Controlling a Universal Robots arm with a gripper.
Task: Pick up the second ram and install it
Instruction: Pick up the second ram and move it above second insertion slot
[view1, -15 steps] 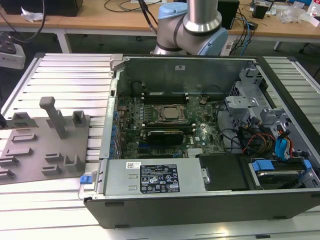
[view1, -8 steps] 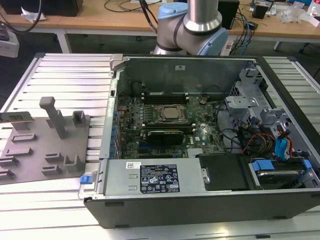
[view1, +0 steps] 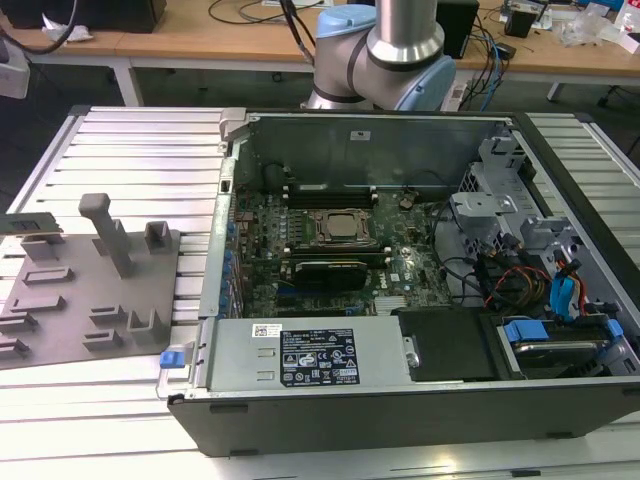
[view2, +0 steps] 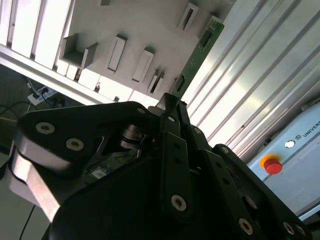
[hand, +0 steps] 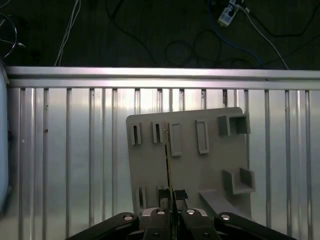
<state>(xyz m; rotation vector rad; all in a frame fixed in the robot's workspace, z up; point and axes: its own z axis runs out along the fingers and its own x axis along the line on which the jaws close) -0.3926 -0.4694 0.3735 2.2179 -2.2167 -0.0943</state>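
The arm (view1: 385, 50) stands at the upper middle of the exterior view (blue-grey joint, silver tube), and in both wrist views the gripper (hand: 171, 195) (view2: 174, 102) pinches the second ram (hand: 168, 165) between its black fingers.

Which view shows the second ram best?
The second wrist view: the second ram shows its flat green face, running out from the claw. The first wrist view shows it edge-on, a thin line; the exterior view catches a strip at its far left.
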